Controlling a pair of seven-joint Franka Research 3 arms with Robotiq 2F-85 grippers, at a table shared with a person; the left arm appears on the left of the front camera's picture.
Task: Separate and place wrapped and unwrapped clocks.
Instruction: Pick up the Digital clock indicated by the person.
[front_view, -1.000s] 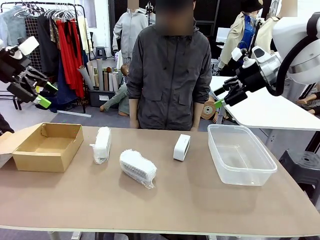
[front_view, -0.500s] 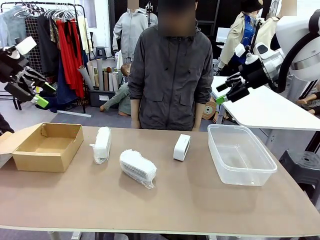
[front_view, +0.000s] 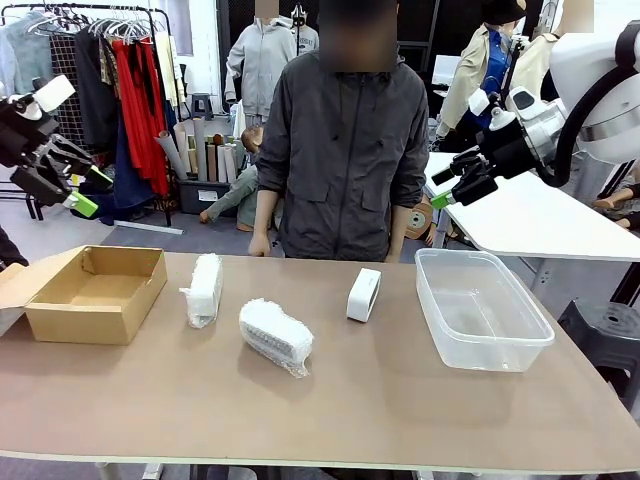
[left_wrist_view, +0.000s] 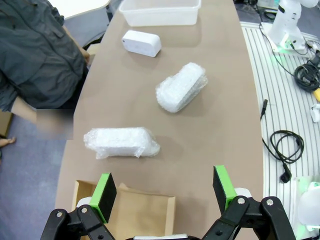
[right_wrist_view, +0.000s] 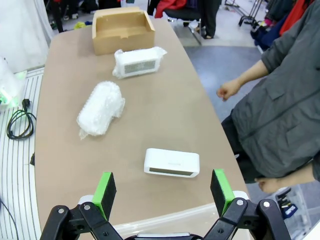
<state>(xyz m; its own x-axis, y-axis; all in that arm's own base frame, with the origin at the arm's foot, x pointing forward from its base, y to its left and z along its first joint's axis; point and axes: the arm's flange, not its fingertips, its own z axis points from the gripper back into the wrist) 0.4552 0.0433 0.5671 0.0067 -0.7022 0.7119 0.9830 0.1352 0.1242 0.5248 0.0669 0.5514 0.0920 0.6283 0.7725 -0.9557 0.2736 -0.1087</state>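
Left gripper (front_view: 93, 189) and right gripper (front_view: 440, 189) hung above table (front_view: 400, 405), jaws spread wide, empty. Left wrapped clock (front_view: 204, 289), middle wrapped clock (front_view: 275, 336), bare clock (front_view: 364, 294) sat between cardboard box (front_view: 120, 320) and clear tub (front_view: 493, 353).

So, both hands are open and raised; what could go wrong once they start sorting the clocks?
1. The two wrapped clocks have crinkly film; the left hand might pinch only film and drop one.
2. The bare clock stands on edge, so the right hand could tip it.
3. The person's hand is close to the far table edge, where an arm may pass.
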